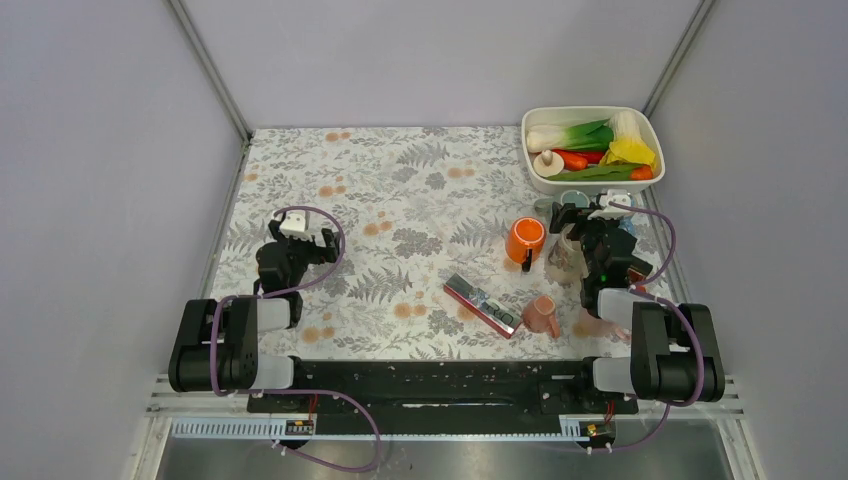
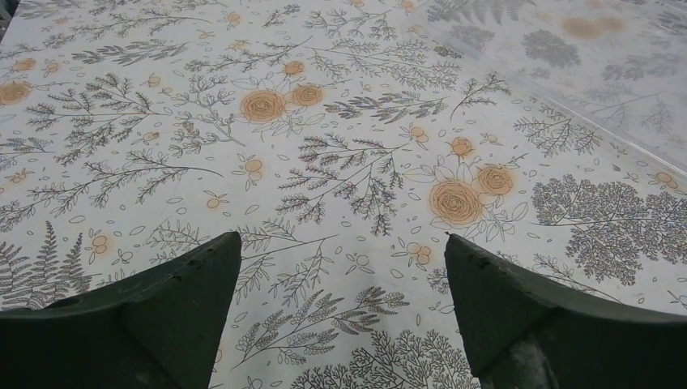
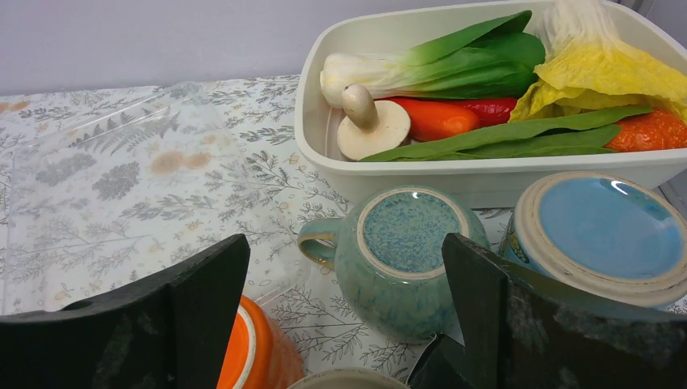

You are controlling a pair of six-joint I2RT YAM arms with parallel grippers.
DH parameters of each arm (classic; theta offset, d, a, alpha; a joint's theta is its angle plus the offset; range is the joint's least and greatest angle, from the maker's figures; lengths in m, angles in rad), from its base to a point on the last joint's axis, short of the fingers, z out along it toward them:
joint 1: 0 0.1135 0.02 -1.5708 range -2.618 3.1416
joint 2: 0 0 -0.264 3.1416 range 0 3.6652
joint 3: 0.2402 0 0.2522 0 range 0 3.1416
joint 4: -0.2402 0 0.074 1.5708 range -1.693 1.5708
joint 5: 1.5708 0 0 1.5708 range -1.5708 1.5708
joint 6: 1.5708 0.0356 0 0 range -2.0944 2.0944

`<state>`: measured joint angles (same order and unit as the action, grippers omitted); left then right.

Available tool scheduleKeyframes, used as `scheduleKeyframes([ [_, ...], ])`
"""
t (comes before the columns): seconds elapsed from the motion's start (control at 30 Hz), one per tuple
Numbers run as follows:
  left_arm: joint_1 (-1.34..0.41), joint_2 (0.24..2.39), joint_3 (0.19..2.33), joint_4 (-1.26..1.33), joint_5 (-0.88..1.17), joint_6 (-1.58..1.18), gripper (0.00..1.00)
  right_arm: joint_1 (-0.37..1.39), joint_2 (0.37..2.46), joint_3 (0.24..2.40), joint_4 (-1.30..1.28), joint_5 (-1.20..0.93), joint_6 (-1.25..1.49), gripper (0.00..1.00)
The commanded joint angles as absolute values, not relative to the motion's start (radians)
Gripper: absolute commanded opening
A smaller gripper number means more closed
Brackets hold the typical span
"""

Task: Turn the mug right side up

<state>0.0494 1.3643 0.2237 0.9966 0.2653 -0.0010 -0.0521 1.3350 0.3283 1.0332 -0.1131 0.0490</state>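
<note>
You have both grippers spread wide, holding nothing. Right gripper [image 3: 344, 247] faces the teal mug [image 3: 405, 243], base-up at far right, just near of the vegetable tub [image 3: 312, 130]. Left gripper [image 2: 342, 243] hovers over floral tablecloth [image 2: 324, 97].

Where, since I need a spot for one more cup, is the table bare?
The widest bare patch is the middle of the cloth, between the left gripper and the orange mug, running back to the far edge left of the bin. The right is crowded: teal mug, remote and pink cup cluster round the right gripper.
</note>
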Motion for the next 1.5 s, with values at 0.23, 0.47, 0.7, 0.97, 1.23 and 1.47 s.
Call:
scheduleKeyframes([
  [0.23,0.047,1.353,0.236,1.074,0.289,-0.008,0.99,-0.047,1.227,0.332,0.79,-0.034,0.06,0.99],
  [0.47,0.05,1.306,0.278,0.987,0.274,-0.012,0.99,-0.022,1.054,0.494,0.449,-0.03,0.073,0.94],
  [0.7,0.065,1.107,0.604,0.281,0.284,0.06,0.99,0.182,1.024,0.876,-0.233,0.227,0.052,0.92],
  [0.97,0.064,1.11,0.873,-0.177,0.396,0.033,0.99,0.46,1.158,0.861,-0.445,0.464,0.281,0.8],
  [1.23,0.064,1.097,0.871,-0.207,0.428,-0.011,0.99,0.46,1.339,0.826,-0.378,0.401,0.405,0.76],
  [1.47,0.064,1.088,0.877,-0.212,0.441,-0.039,0.98,0.46,1.484,0.862,-0.316,0.39,0.427,0.7],
])
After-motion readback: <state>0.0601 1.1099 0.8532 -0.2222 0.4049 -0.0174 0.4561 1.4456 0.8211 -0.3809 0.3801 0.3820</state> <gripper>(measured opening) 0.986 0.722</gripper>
